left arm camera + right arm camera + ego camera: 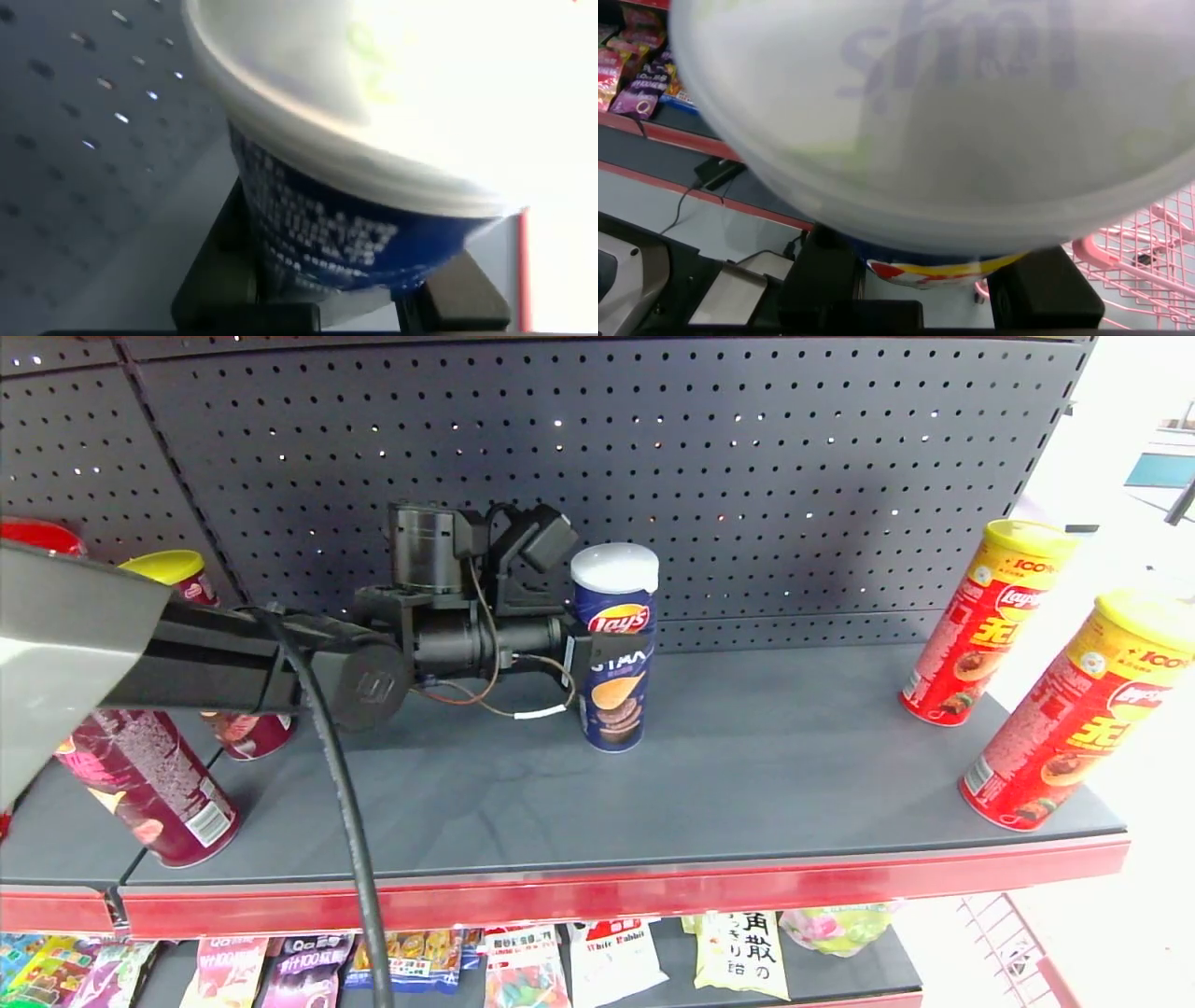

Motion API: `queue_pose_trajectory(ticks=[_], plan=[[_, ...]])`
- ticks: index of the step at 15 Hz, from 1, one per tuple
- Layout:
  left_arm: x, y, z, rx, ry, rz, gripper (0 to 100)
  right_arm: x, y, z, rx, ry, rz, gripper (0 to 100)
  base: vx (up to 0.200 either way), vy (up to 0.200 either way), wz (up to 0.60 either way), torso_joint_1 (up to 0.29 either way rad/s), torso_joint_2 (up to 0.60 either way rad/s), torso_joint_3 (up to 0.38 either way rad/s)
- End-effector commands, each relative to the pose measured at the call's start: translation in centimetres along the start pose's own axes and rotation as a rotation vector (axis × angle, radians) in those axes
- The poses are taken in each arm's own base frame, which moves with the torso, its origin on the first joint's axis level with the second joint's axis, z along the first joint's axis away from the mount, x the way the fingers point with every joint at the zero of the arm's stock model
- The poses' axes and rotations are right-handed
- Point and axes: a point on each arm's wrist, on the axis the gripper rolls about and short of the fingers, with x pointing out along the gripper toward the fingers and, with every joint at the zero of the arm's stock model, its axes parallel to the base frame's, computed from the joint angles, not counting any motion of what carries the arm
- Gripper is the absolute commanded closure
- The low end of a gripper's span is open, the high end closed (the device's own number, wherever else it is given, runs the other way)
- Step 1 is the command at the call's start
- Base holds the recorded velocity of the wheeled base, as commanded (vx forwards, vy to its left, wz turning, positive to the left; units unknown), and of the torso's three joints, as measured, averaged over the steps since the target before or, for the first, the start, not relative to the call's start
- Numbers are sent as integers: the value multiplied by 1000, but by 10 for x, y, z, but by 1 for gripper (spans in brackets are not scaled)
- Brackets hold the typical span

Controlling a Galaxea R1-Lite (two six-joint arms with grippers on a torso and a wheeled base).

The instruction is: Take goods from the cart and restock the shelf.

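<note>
Blue can (616, 695) upright on shelf (747, 765) | clamped between left fingers (215, 271) | right fingers (822, 280) grip white-lidded can (943, 112)

Glossy blue can (614, 653), matt grey shelf (766, 756)

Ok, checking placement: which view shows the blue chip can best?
Head view: the blue chip can stands whole, upright on the shelf. Left wrist view gives its lid and upper wall close up; right wrist view shows a different can.
</note>
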Motion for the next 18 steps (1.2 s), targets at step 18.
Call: queue_pose_trajectory(ticks=[18], plan=[[-84,-67,-10,-43,53,-137,100,0,0,1,0,1,4,100,0,0,0,0,0,0]])
